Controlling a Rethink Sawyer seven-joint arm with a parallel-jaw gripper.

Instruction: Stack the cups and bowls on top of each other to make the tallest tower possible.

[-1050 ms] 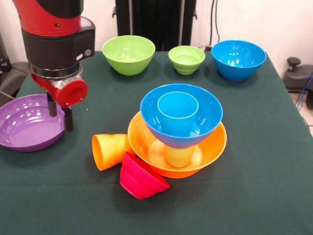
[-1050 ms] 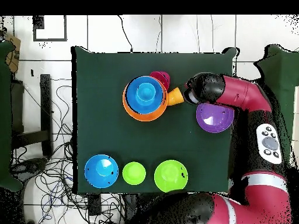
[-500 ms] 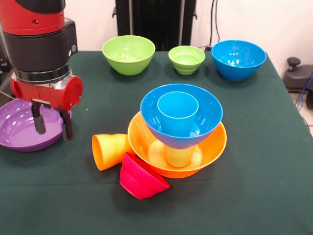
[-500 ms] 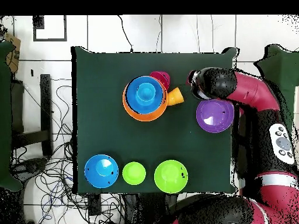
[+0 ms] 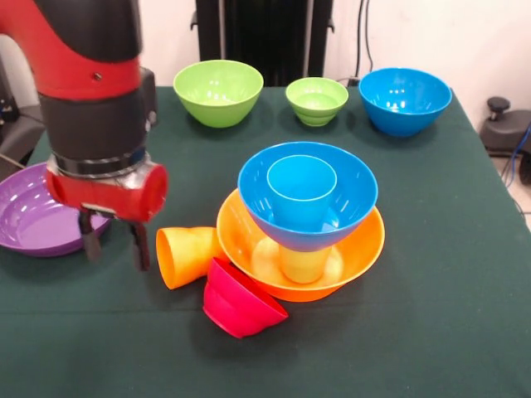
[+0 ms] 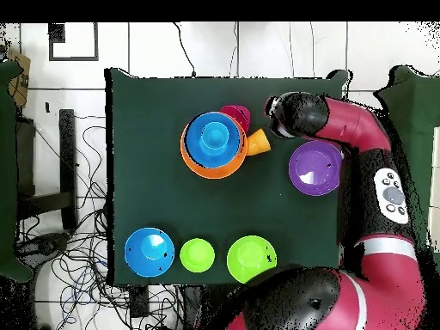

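The tower stands mid-table: a big orange bowl (image 5: 365,245) holds a yellow cup (image 5: 303,265), on which rests a blue bowl (image 5: 344,199) with a blue cup (image 5: 301,192) inside. Seen from above, the tower (image 6: 191,153) is left of the arm. An orange cup (image 5: 187,255) lies on its side against the orange bowl's left, and a small red bowl (image 5: 241,300) leans tilted in front of it. My gripper (image 5: 114,247) hangs open and empty just left of the orange cup, fingertips well above the cloth. The purple bowl (image 5: 29,220) sits behind and left of it.
Along the far edge stand a large green bowl (image 5: 218,91), a small green bowl (image 5: 316,100) and a second blue bowl (image 5: 405,99). From above they line the lower edge: blue bowl (image 6: 149,251), small green bowl (image 6: 197,255), large green bowl (image 6: 251,259). Purple bowl (image 6: 314,168) lies under the arm.
The gripper has left the purple bowl and moved forward and to the right, now beside the orange cup's open end. No cup or bowl has shifted.
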